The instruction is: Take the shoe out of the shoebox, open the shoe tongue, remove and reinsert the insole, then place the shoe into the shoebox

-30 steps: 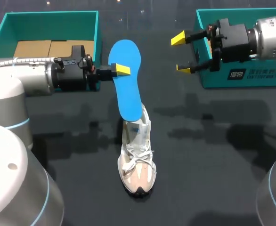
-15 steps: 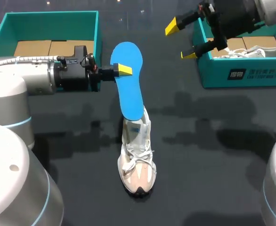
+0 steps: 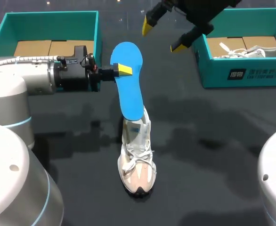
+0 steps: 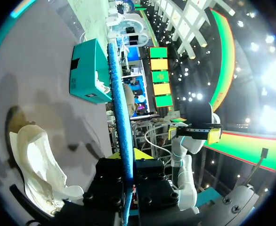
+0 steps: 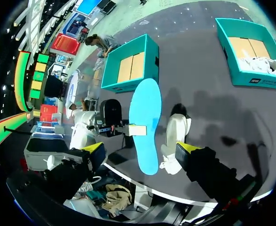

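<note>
My left gripper (image 3: 122, 70) is shut on the edge of a blue insole (image 3: 128, 80) and holds it in the air. The insole's lower end hangs over the heel opening of a white and beige shoe (image 3: 138, 160) that stands on the dark table, toe towards me. Whether the end is inside the shoe is unclear. In the left wrist view the insole (image 4: 120, 108) runs edge-on out of my gripper (image 4: 128, 154), with the shoe (image 4: 39, 165) beside it. My right gripper (image 3: 161, 36) hangs open, high above the table's far side. From there it looks down on the insole (image 5: 145, 125) and shoe (image 5: 176, 134).
A teal shoebox (image 3: 244, 75) at the far right holds another white shoe (image 3: 253, 51). A second teal box (image 3: 96, 33) at the far left has brown card in its bottom. Both boxes show in the right wrist view (image 5: 258, 77) (image 5: 110, 66).
My right arm has swung up and to the left, away from the right shoebox, its gripper still open. The left gripper and insole shifted slightly right early on, then stayed still.
</note>
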Controlling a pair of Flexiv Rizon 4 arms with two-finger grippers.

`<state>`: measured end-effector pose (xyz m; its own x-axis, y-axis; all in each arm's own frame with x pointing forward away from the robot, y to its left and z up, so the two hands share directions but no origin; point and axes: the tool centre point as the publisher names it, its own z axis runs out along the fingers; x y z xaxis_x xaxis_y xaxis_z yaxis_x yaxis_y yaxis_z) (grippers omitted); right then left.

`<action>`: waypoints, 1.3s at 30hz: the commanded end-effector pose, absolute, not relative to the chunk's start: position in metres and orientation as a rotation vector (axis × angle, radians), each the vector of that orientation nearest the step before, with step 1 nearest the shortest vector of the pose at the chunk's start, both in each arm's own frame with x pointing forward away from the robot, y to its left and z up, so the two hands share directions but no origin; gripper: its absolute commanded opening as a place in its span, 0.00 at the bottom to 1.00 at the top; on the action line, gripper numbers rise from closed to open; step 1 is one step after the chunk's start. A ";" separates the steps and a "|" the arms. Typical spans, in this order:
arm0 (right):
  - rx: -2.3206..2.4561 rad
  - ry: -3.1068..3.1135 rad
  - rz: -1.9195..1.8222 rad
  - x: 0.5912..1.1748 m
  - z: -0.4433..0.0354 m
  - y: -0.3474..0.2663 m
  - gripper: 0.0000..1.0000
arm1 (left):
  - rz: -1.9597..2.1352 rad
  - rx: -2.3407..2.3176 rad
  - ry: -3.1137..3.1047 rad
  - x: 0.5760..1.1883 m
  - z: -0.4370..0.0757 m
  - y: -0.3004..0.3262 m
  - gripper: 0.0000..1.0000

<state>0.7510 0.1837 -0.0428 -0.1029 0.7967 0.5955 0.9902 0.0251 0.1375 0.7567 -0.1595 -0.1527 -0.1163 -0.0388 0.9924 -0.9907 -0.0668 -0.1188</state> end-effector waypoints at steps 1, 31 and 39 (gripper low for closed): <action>-2.064 -2.201 -0.417 0.748 -0.041 0.205 1.00 | 1.331 1.228 -1.289 0.757 -0.153 -0.160 0.00; -2.251 -2.382 -0.035 0.725 -0.035 0.271 1.00 | 1.331 1.228 -1.289 0.757 -0.153 -0.160 0.00; -2.256 -2.366 -0.085 0.725 -0.027 0.270 1.00 | 1.331 1.228 -1.289 0.757 -0.153 -0.160 0.00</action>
